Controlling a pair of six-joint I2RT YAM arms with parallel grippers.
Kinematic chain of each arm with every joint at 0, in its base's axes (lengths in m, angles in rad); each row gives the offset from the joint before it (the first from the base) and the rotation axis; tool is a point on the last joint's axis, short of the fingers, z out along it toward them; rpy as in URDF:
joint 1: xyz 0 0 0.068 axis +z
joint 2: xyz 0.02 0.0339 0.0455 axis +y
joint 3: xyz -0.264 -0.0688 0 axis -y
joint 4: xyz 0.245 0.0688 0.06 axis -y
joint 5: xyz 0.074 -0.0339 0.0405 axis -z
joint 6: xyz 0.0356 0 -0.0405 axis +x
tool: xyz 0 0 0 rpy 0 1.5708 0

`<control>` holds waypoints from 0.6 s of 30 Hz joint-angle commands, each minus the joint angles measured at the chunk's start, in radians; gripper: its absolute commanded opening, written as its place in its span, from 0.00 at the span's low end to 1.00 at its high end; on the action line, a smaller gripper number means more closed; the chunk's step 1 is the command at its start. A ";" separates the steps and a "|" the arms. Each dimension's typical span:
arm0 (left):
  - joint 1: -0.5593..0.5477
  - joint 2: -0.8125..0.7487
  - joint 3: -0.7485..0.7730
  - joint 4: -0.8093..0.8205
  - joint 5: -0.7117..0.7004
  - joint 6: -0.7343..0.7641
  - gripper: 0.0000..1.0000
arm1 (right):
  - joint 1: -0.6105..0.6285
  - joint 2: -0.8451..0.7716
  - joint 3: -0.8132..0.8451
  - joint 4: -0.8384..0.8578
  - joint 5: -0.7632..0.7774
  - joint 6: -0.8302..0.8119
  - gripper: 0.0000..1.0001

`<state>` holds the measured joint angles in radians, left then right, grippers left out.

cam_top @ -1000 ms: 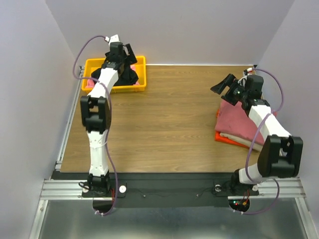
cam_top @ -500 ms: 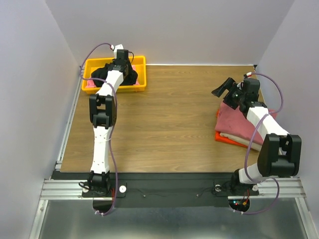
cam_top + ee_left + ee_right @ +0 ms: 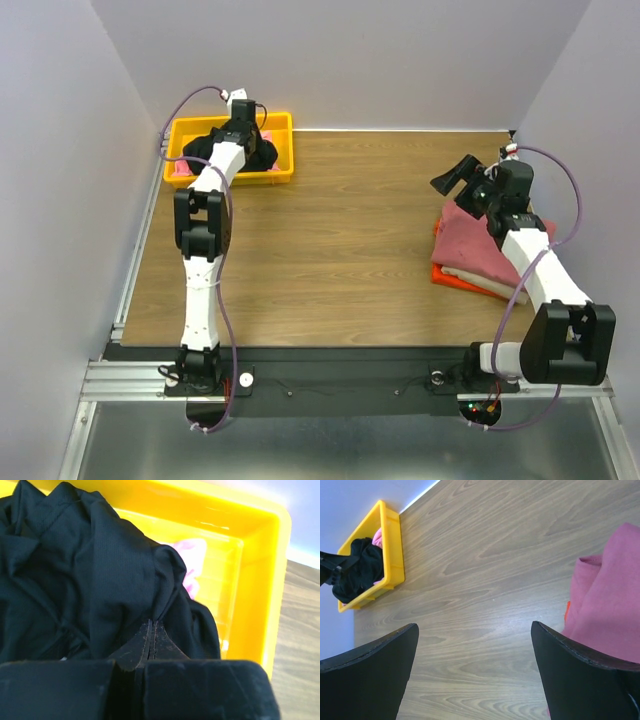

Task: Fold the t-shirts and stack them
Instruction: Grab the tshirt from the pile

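Since a second ago the left arm (image 3: pixel 203 300) has stretched farther over the table (image 3: pixel 330 250) and sunk into the yellow bin (image 3: pixel 280 177) at the far left corner, and its fingers have closed. The right arm (image 3: pixel 535 265) has drawn back a little toward the right edge. On the right side of the table lies a folded pile, with the rose-red t-shirt (image 3: pixel 475 245) on top and the orange t-shirt (image 3: pixel 447 277) showing at the bottom edge. Between them is a pale layer that I cannot name. That part of the job looks done. The black t-shirt (image 3: pixel 75 580) sits crumpled in the bin with the light pink t-shirt (image 3: pixel 196 560) peeking out behind it, and both are unfolded. The left gripper (image 3: pixel 152 630) has its fingers pressed together on a fold of the black cloth, so I judge the next pickup is only beginning, with lifting, folding and stacking to follow for both garments. The right gripper (image 3: pixel 474 630) hovers spread wide over bare wood just beside the pile, holding nothing.
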<state>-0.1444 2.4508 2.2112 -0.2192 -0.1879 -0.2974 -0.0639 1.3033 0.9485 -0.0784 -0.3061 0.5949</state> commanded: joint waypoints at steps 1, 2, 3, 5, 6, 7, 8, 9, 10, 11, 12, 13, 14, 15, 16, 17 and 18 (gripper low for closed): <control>-0.007 -0.270 -0.067 0.096 0.036 0.033 0.00 | 0.007 -0.076 -0.017 0.012 0.007 -0.029 1.00; -0.011 -0.306 -0.093 0.113 0.033 0.038 0.00 | 0.007 -0.091 -0.023 0.009 0.002 -0.032 1.00; -0.014 -0.343 -0.119 0.130 0.031 0.041 0.00 | 0.007 -0.105 -0.037 0.003 0.001 -0.035 1.00; -0.020 -0.455 -0.204 0.171 0.044 0.049 0.00 | 0.007 -0.156 -0.051 -0.006 -0.004 -0.044 1.00; -0.023 -0.493 -0.261 0.187 0.053 0.049 0.00 | 0.007 -0.173 -0.066 -0.011 -0.004 -0.053 1.00; -0.032 -0.571 -0.286 0.198 0.064 0.053 0.00 | 0.007 -0.193 -0.074 -0.014 -0.001 -0.056 1.00; -0.038 -0.611 -0.312 0.214 0.083 0.056 0.00 | 0.007 -0.226 -0.083 -0.018 -0.002 -0.060 1.00; -0.046 -0.651 -0.335 0.236 0.088 0.061 0.00 | 0.007 -0.245 -0.089 -0.023 0.004 -0.061 1.00; -0.055 -0.730 -0.375 0.245 0.090 0.066 0.00 | 0.007 -0.260 -0.100 -0.026 0.005 -0.061 1.00; -0.082 -0.772 -0.387 0.257 0.082 0.078 0.00 | 0.007 -0.291 -0.103 -0.034 -0.004 -0.063 1.00; -0.098 -0.847 -0.404 0.262 0.081 0.087 0.00 | 0.007 -0.303 -0.106 -0.038 -0.008 -0.066 1.00; -0.115 -0.881 -0.407 0.268 0.080 0.099 0.00 | 0.007 -0.314 -0.108 -0.044 -0.013 -0.067 1.00; -0.138 -0.913 -0.404 0.271 0.084 0.113 0.00 | 0.007 -0.326 -0.108 -0.055 -0.024 -0.069 1.00; -0.185 -0.946 -0.403 0.270 0.088 0.136 0.00 | 0.007 -0.344 -0.108 -0.061 -0.028 -0.070 1.00; -0.216 -0.999 -0.391 0.271 0.099 0.147 0.00 | 0.007 -0.355 -0.109 -0.070 -0.030 -0.067 0.99; -0.243 -1.024 -0.381 0.271 0.108 0.156 0.00 | 0.007 -0.363 -0.114 -0.075 -0.028 -0.064 0.99; -0.297 -1.045 -0.364 0.273 0.128 0.162 0.00 | 0.007 -0.380 -0.117 -0.078 -0.033 -0.063 0.99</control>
<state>-0.3363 1.4944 1.8130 -0.0269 -0.1207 -0.1951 -0.0639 0.9718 0.8345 -0.1425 -0.3176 0.5461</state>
